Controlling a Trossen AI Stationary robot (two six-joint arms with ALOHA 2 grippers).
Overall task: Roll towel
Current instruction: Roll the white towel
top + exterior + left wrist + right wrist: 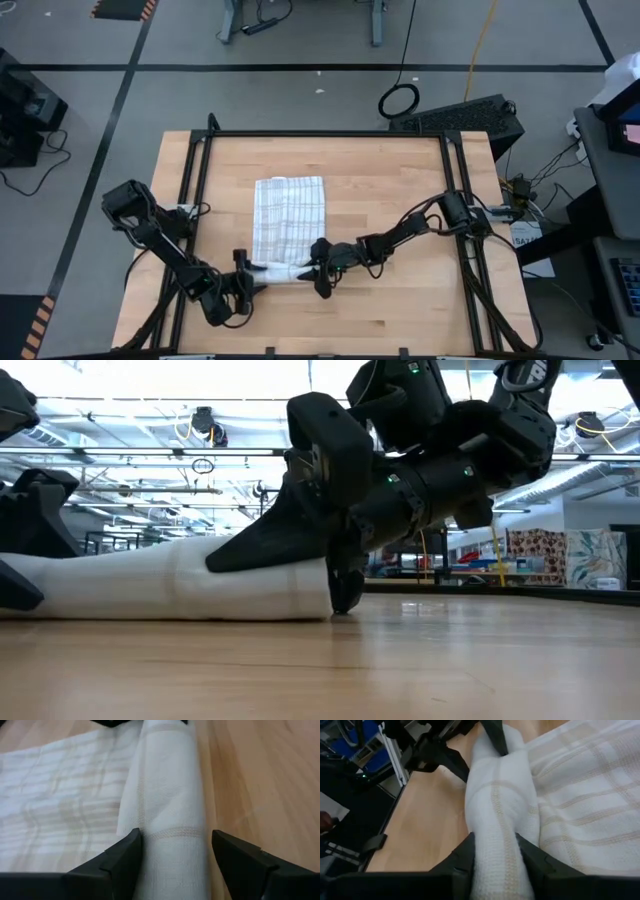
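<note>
The white checked towel [290, 210] lies flat on the wooden table, and its near end is wound into a roll [280, 270] that runs left to right. The roll rests on the table in the low view [180, 585]. My left gripper [250, 277] is at the roll's left end, open, with its fingers on either side of the roll [170, 845]. My right gripper [318, 270] is at the roll's right end, shut on it [495, 845]. My left gripper straddles the roll's left end, slanting down, from the table's left, fingers along the roll. One finger [125, 860] lies against the roll's side toward the flat cloth. The other finger [235, 860] stands a little apart from it. My right gripper pinches the roll's right end [495, 827] between its two fingers, several wound layers. The fingers come slanting down from the table's right and lie along the roll, one on each side. The roll lies on the table [300, 595].
A black frame [320, 133] runs round the table's far and side edges. Bare wood [400, 190] lies to the right of the flat towel and along the near edge [400, 320].
</note>
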